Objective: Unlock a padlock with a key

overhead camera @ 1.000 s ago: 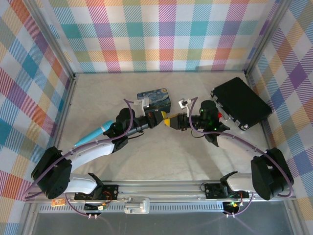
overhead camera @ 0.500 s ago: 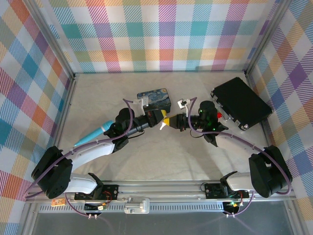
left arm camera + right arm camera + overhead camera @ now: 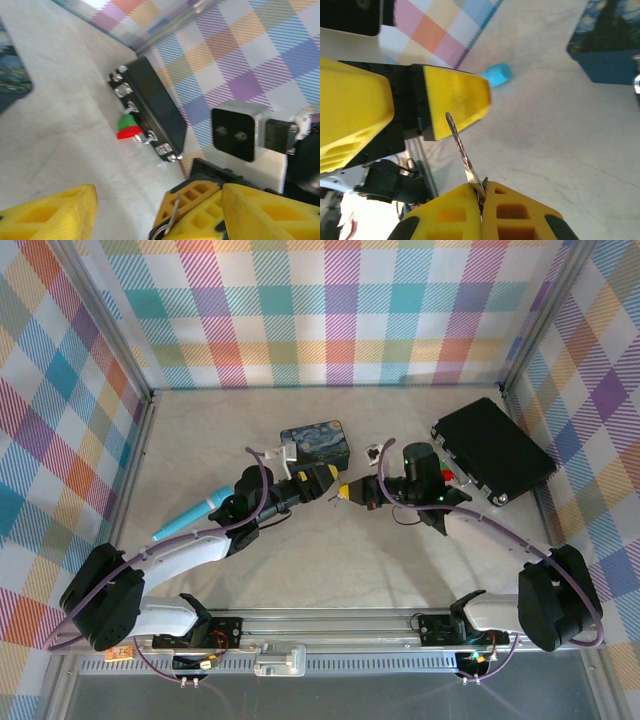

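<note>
Where the arms meet: right gripper (image 3: 481,192) pinches the key (image 3: 464,152)
left gripper (image 3: 327,483): jaws apart, either side of the key

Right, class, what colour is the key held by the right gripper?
Silvery; the key shows best in the right wrist view.

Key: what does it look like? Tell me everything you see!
The key is thin, silvery metal with a small ring at its held end. The right pincer is shut on that end between yellow fingertips, so the blade sticks out bare in the air. Its tip lies by a yellow finger of the open left pincer; I cannot tell whether they touch.
</note>
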### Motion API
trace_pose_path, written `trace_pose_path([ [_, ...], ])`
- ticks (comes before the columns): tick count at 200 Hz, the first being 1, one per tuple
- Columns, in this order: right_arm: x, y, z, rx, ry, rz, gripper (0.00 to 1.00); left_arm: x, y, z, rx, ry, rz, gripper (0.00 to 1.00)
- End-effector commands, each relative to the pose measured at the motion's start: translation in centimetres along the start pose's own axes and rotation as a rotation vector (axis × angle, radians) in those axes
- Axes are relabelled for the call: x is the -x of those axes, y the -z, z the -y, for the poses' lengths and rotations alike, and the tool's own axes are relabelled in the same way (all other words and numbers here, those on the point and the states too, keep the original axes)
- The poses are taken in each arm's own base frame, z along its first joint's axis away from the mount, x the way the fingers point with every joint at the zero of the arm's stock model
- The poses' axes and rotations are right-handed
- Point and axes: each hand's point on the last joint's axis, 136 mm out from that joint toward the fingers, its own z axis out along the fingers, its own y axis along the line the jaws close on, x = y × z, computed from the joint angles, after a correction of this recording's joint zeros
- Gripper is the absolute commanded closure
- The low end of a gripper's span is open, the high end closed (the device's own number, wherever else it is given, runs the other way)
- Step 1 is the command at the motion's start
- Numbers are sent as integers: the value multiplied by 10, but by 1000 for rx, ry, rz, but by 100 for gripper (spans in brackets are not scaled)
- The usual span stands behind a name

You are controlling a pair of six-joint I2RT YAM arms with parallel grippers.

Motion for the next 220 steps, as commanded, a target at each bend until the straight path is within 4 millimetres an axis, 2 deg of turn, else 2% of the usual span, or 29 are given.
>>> trace_pose_path([
  [1, -18, 6, 31, -201, 1, -122, 100, 3, 7, -35, 158, -43, 26, 34],
  [37, -31, 19, 83, -493, -64, -185, 100, -24, -5, -97, 364, -18, -48, 35],
  [63, -38, 29, 106, -618, -111, -199, 100, -32, -16, -137, 506, -13, -49, 35],
  [87, -40, 33, 111, -649, -123, -201, 100, -34, -38, -160, 584, -18, -55, 37],
  [122, -43, 39, 115, -676, -129, -200, 100, -32, -70, -178, 621, -27, -23, 39],
  [155, -44, 42, 112, -665, -130, -182, 100, -30, -81, -204, 717, -36, 24, 39],
  [220, -45, 36, 110, -621, -137, -173, 100, -30, -109, -224, 734, -47, 59, 44],
])
